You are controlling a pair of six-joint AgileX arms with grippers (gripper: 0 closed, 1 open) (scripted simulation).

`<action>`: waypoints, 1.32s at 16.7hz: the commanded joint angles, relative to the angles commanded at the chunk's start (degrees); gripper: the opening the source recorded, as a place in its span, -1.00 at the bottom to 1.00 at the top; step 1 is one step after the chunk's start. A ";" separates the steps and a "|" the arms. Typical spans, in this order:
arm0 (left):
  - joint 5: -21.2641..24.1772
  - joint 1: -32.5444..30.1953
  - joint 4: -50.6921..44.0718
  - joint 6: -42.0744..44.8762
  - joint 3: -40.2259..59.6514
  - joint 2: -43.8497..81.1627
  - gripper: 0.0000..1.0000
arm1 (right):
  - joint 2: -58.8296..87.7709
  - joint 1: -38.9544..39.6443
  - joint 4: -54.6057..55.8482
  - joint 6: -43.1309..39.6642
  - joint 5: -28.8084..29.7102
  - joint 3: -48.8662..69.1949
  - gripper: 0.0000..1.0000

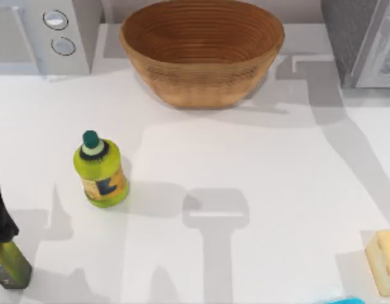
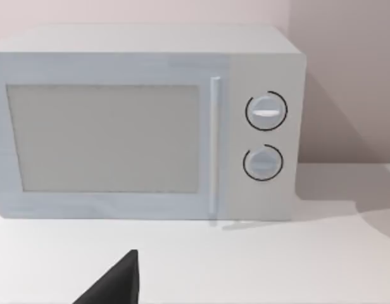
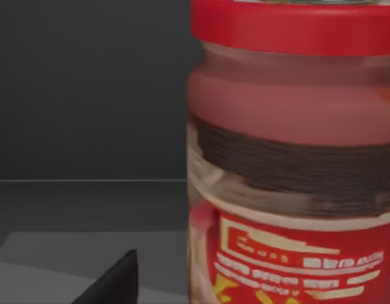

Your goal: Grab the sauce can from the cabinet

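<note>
My right wrist camera sits close up on the sauce can (image 3: 293, 164), red-lidded and standing inside the dark grey cabinet (image 1: 363, 41), which fills the upper right of the top view. I cannot tell how either gripper's fingers stand. On the white bench (image 1: 258, 164) are a woven basket (image 1: 201, 50), a yellow-green bottle (image 1: 101, 171) and a white microwave (image 2: 150, 123).

We work over a white tabletop (image 1: 258, 164) crossed by soft grey shadows. A white microwave (image 2: 144, 120) with two round knobs stands at its far left corner, against a plain pale pinkish wall (image 2: 347, 76). A woven basket (image 1: 201, 50) sits at the far middle edge.
</note>
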 joint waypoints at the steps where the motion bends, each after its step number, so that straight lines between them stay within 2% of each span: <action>1: 0.00 0.00 0.00 0.00 0.00 0.00 1.00 | 0.81 -0.30 0.10 0.00 -0.34 0.80 1.00; 6: 0.00 0.00 0.00 0.00 0.00 0.00 1.00 | 10.34 -3.31 0.89 -0.02 -3.21 9.42 1.00; 11: 0.00 0.00 0.00 0.00 0.00 0.00 1.00 | 11.71 -3.90 1.05 -0.03 -3.77 10.76 1.00; 22: 0.00 0.00 0.00 0.00 0.00 0.00 1.00 | 11.71 -3.90 1.05 -0.03 -3.77 10.76 -0.66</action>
